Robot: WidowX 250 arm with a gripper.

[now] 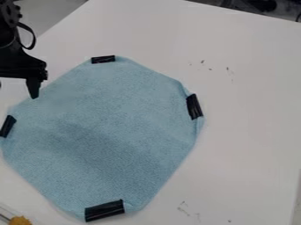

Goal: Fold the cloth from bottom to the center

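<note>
- Camera view: blue cloth (106, 132) lies spread, unfolded, on the white table (253, 132), left of centre in view.
- Black strips (104, 210) mark four places along the cloth's edge.
- Gripper (17, 91) is at upper left, one fingertip at the cloth's upper-left edge; fingers stand apart.
- Orange-yellow item (20, 220): lower-left corner.

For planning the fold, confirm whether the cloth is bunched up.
No, the blue cloth lies spread out flat, with black strips around its edge.
</note>
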